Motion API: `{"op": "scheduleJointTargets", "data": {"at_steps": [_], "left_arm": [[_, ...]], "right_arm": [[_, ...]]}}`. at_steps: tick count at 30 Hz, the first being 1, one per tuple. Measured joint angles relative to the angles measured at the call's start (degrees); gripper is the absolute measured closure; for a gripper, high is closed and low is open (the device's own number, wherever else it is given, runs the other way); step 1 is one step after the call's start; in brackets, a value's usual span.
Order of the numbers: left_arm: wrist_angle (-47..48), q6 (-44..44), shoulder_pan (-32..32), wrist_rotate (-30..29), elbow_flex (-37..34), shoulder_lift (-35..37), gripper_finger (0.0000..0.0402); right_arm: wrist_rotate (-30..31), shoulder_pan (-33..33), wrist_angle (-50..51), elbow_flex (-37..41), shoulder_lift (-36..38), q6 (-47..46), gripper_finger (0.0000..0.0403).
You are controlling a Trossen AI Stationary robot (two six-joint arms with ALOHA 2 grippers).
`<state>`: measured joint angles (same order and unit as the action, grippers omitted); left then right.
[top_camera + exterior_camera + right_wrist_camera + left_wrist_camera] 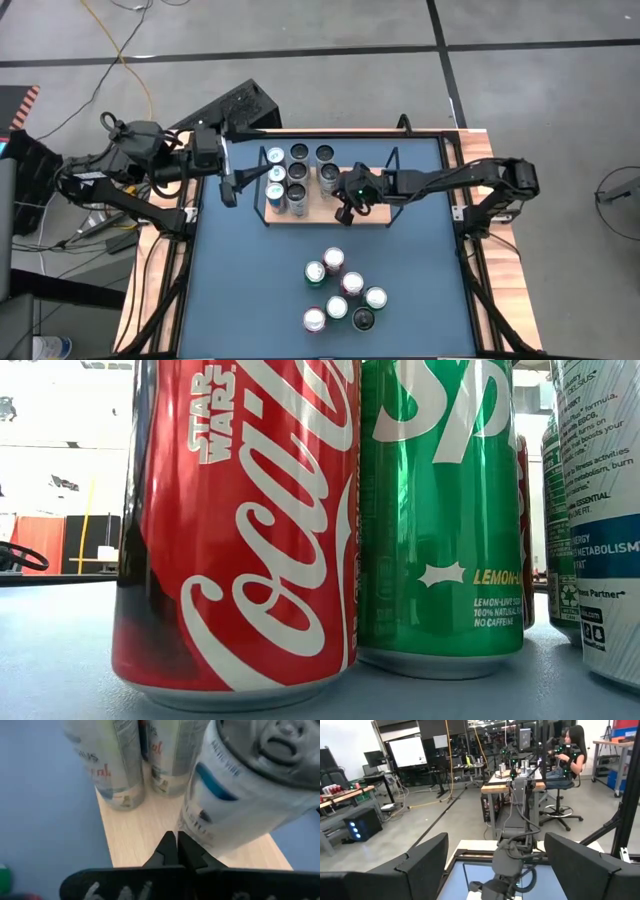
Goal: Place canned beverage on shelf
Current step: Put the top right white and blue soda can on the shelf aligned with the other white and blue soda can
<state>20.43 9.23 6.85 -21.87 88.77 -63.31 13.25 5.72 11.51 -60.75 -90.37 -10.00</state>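
Right gripper (176, 851) is fully closed, empty, above shelf (135, 832); nearest white can (250, 785) just beside it risks toppling.

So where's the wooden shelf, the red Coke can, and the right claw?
Shelf (145, 832): right wrist view, bare wood board.
Red Coke can (240, 530): low view, label.
Right claw (177, 851): right wrist view, shut fingertips.

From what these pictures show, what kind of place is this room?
Probably a robotics lab or workshop. Beyond the blue table there is a bare concrete floor with loose cables, a second bench with an arm rig where a seated person works, and a large display screen.
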Motion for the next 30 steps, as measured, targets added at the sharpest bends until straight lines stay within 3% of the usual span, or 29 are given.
{"op": "scheduleJointTargets", "data": {"at_steps": [13, 15, 20, 30], "left_arm": [[0.9, -0.9, 0.0, 0.0, 0.0, 0.0, 0.0086], [1.1, -1.5, 0.0, 0.1, 0.0, 0.0, 0.0086], [1.1, -1.5, 0.0, 1.0, 0.0, 0.0, 0.0086], [1.1, -1.6, 0.0, 1.0, 0.0, 0.0, 0.0086]], "right_arm": [[-4.1, 0.1, -3.5, 0.0, 2.2, -0.6, 0.0402], [-2.6, -1.1, -1.3, 0.0, 4.5, -1.4, 0.0402], [8.0, -1.4, 4.7, -0.1, 9.1, -1.6, 0.0403], [6.3, 3.2, 5.6, 0.0, 4.5, 0.0, 0.0403]]}}
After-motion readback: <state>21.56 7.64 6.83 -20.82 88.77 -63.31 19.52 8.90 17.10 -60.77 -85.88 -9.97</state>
